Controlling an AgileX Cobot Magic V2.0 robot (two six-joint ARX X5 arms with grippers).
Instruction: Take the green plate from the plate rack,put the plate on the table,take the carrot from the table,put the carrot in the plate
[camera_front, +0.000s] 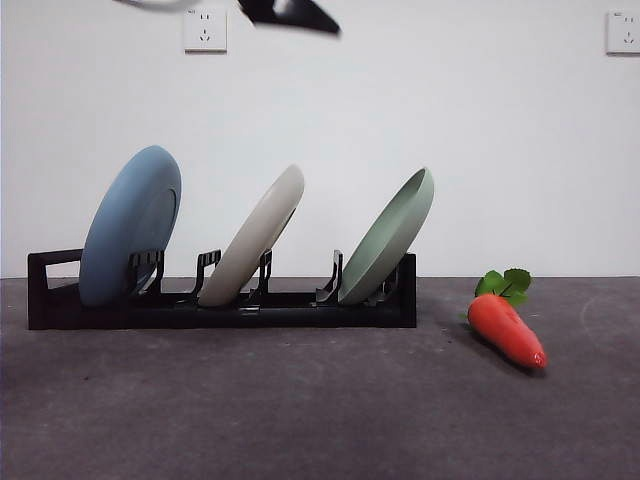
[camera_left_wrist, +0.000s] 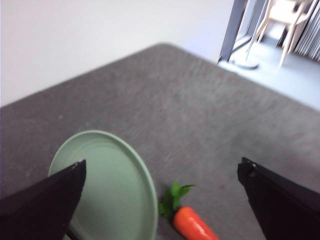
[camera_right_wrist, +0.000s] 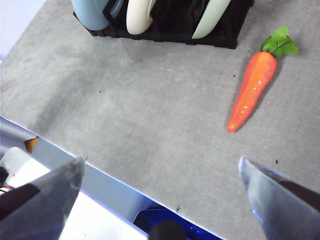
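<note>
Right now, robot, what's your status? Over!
Left gripper open, above green plate. Right gripper open, waiting back. Plate in plate rack; carrot on table. Nothing blocking.

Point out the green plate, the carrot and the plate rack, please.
green plate (camera_front: 392, 238), front view, its back face.
carrot (camera_front: 506, 329), front view, its orange body.
plate rack (camera_front: 220, 310), front view, its front rail.

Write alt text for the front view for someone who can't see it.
Three plates lean in a black plate rack on a grey table: light blue plate, cream-white plate, green plate. A toy carrot lies beside the green-plate end.
</note>
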